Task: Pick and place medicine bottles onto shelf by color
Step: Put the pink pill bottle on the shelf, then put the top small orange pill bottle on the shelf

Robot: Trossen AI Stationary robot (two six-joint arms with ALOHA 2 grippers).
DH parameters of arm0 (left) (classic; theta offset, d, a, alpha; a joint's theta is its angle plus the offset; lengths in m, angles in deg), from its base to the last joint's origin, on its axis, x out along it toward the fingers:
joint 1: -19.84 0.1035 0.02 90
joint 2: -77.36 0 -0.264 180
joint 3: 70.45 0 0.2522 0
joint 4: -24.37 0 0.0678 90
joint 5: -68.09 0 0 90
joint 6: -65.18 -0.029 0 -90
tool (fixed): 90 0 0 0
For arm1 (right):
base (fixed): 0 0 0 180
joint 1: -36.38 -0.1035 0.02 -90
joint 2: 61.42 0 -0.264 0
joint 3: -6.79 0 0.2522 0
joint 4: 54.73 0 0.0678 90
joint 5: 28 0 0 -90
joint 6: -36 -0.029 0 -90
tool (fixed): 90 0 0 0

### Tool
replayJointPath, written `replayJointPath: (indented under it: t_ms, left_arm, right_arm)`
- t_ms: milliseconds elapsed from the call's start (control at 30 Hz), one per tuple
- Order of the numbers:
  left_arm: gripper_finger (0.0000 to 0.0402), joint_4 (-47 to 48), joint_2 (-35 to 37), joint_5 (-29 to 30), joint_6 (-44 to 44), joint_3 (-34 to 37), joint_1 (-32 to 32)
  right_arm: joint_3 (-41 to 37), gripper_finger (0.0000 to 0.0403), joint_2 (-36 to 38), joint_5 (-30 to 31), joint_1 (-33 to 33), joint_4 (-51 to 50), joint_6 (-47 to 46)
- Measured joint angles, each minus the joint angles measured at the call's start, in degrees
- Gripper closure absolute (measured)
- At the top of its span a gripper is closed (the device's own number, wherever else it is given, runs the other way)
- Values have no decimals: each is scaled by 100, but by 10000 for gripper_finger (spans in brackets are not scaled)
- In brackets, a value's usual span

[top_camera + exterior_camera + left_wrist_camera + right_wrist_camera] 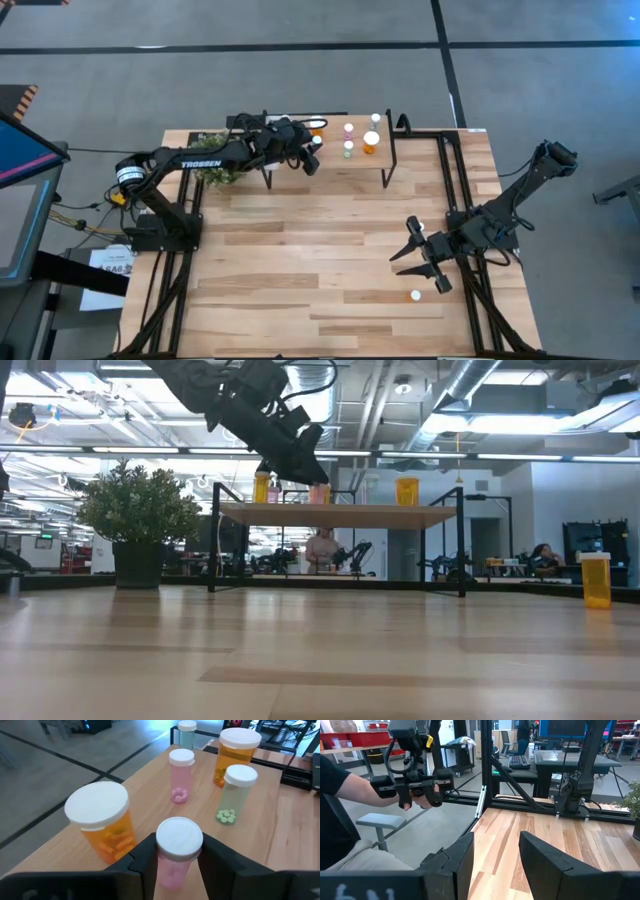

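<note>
The shelf (pixel 385 165), a small wooden rack on black legs, stands at the table's far side. On its board stand an orange bottle (pixel 102 825), a pink bottle (pixel 181 775), a green one (pixel 234 795), a wide orange one (pixel 235 755) and a clear one (pixel 187 732). My left gripper (pixel 313 155) reaches over the shelf's left part and is shut on another pink bottle (pixel 179 852) with a white cap. My right gripper (pixel 402 245) hovers open near the table's right side, with nothing between its fingers. One orange bottle (pixel 416 296) stands on the tabletop near it. My left gripper pinches the pink bottle's body just under the white cap (pixel 170 870) between its two fingers (pixel 145 855). The fingers slant down from the table's left side. The bottle stays upright over the shelf board; whether its base rests on the board, I cannot tell.
A potted plant (pixel 215 170) sits left of the shelf, under my left arm. A small white-capped thing (pixel 416 224) lies by my right gripper. Beyond the table's near edge a person's hand (pixel 417 795) holds a controller. The middle of the tabletop (pixel 300 260) is bare wood.
</note>
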State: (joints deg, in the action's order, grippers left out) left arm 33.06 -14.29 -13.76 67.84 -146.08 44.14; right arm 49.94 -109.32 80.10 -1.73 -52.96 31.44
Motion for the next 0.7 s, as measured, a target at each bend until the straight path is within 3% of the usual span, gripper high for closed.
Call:
replayJointPath:
  t_ms: [333, 700]
  left_arm:
    - [230, 14, -2, 106, 22, 0, -3]
    - [223, -15, -22, 117, 37, -222, -190]
  right_arm:
    - [1, 225, 0, 0, -1, 0, -2]
    - [2, 222, 0, -1, -1, 0, -12]
